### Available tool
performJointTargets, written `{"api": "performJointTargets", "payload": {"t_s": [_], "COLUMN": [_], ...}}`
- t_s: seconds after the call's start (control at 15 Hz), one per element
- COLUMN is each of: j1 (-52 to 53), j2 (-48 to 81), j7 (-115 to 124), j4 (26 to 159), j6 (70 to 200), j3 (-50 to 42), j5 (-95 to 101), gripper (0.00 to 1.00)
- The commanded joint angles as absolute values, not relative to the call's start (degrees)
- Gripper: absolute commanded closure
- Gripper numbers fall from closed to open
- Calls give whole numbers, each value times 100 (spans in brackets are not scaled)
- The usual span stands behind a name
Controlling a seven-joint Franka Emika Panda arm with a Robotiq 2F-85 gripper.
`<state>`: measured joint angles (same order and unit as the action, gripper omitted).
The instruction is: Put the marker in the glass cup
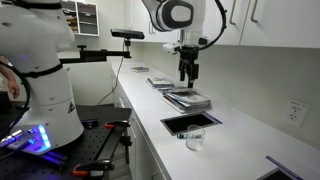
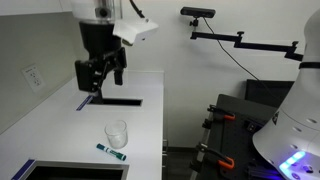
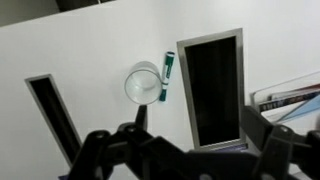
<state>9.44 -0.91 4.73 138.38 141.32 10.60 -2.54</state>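
Marker point(image 2: 111, 152) lies flat on the desk point(image 2: 150, 125), just beside the glass cup point(image 2: 117, 134), well below the end effector point(image 2: 100, 82), which hangs spread open and empty. Nothing done yet: grasp, lift and drop into the cup all remain.

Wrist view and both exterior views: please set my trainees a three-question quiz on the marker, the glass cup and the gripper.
1. True or false: the marker stands inside the glass cup.
2. What does the gripper hold? A the marker; B the glass cup; C nothing.
3. Fill in: in the wrist view, the marker lies between the glass cup and the black ____.

Key
1. False. It lies flat on the counter beside the cup.
2. C. Its fingers are apart and it hangs above the counter.
3. tray.
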Motion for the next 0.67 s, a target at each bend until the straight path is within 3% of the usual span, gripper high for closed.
{"api": "performJointTargets", "payload": {"t_s": [0.0, 0.4, 0.6], "j1": [1063, 1397, 1361], "j2": [1089, 2820, 2890], "j7": [484, 144, 158], "j4": [13129, 11766, 11837], "j6": [14419, 14349, 14534], "j3": [1091, 815, 836], "j5": [331, 1213, 1165], "gripper": [0, 0, 0]}}
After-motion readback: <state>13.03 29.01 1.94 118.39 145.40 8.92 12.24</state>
